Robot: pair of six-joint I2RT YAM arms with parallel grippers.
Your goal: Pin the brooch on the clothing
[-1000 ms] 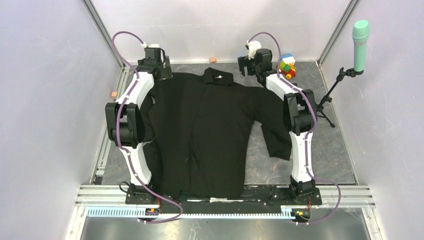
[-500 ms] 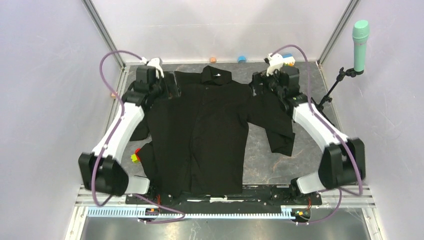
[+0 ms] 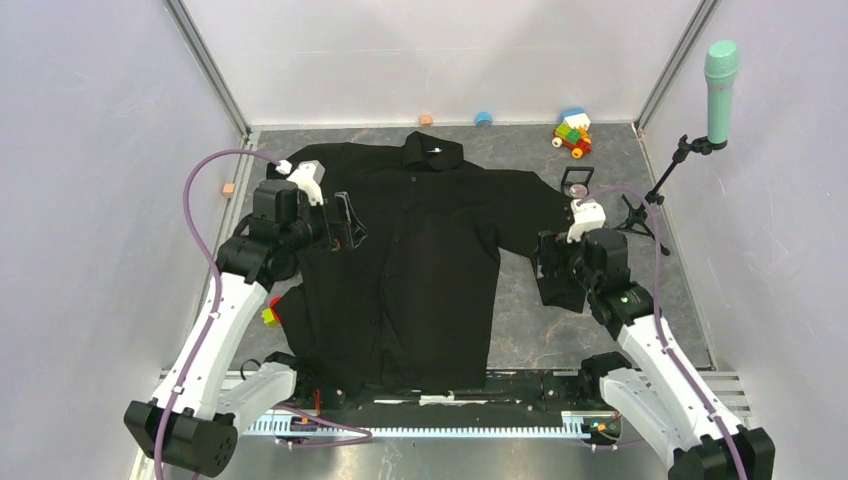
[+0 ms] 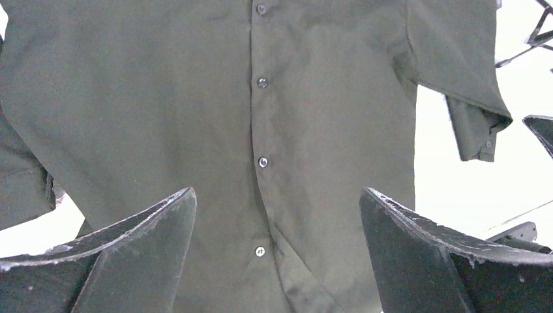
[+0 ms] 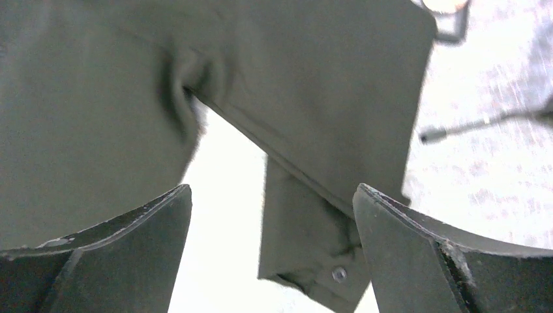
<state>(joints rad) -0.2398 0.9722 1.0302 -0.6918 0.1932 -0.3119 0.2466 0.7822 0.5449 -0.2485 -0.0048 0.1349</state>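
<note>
The black shirt (image 3: pixel 420 260) lies flat on the table, collar and white label at the far side. My left gripper (image 3: pixel 345 222) hovers open over its left chest. In the left wrist view (image 4: pixel 277 195) the button placket (image 4: pixel 262 161) lies between the open fingers. My right gripper (image 3: pixel 548 262) hovers open over the right sleeve's cuff (image 5: pixel 313 261). The small round pale brooch (image 3: pixel 581 190) lies on the table beside the right shoulder, next to a small black square frame (image 3: pixel 574 177). Its edge shows at the top of the right wrist view (image 5: pixel 445 5). Both grippers are empty.
A pile of coloured toy blocks (image 3: pixel 573 133), a blue piece (image 3: pixel 483 118) and an orange cube (image 3: pixel 426 120) lie at the far edge. A teal microphone (image 3: pixel 720 75) on a stand is at the right. Small coloured blocks (image 3: pixel 270 312) lie by the shirt's left side.
Both arms have pulled back from the shirt's far shoulders toward the near side. The shirt now lies spread flat, and the brooch and frame have come into view.
</note>
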